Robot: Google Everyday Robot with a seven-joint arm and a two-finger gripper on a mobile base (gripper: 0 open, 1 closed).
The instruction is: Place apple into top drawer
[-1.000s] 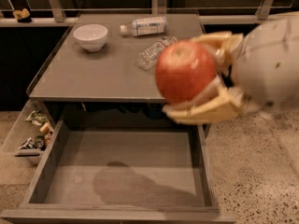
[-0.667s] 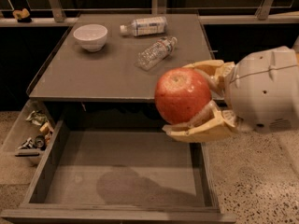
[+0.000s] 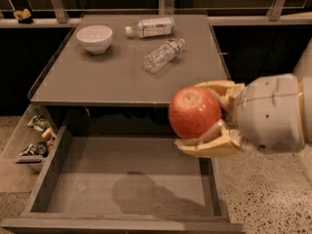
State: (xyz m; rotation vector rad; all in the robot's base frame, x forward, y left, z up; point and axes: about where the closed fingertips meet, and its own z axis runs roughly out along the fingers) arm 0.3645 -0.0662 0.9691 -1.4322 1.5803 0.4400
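Nearest on the right, the gripper (image 3: 191,115) is clamping the apple (image 3: 195,108) between its two cream-coloured fingers (image 3: 214,143), one lying over the fruit and one cupping it from below. The rounded pale wrist behind them is running out of the frame's right edge. The apple is hanging in the air over the right side of the open top drawer (image 3: 97,172), level in the picture with the front edge of the table (image 3: 112,74) and touching neither. It is showing as round and red-orange, with a paler yellowish patch around the stem dimple on top.

The gripper and fruit are covering part of the drawer's right wall and the table's front right corner. The drawer's flat grey bottom is carrying only a dark shadow (image 3: 146,194), and its back is sinking into darkness under the tabletop. Speckled floor (image 3: 265,194) is showing to its right.

To the left, a pale bin (image 3: 19,135) is sticking out beside the drawer, cut by the frame edge; the small clutter in it is too jumbled to name.

Farther back on the tabletop, a clear bottle (image 3: 163,56) is lying on its side near the middle, a white bowl (image 3: 94,38) is sitting upright towards the left rear, and a labelled bottle (image 3: 150,27) is lying near the back edge. Well apart from them, a small yellow object (image 3: 22,15) is resting on the ledge at the far left.
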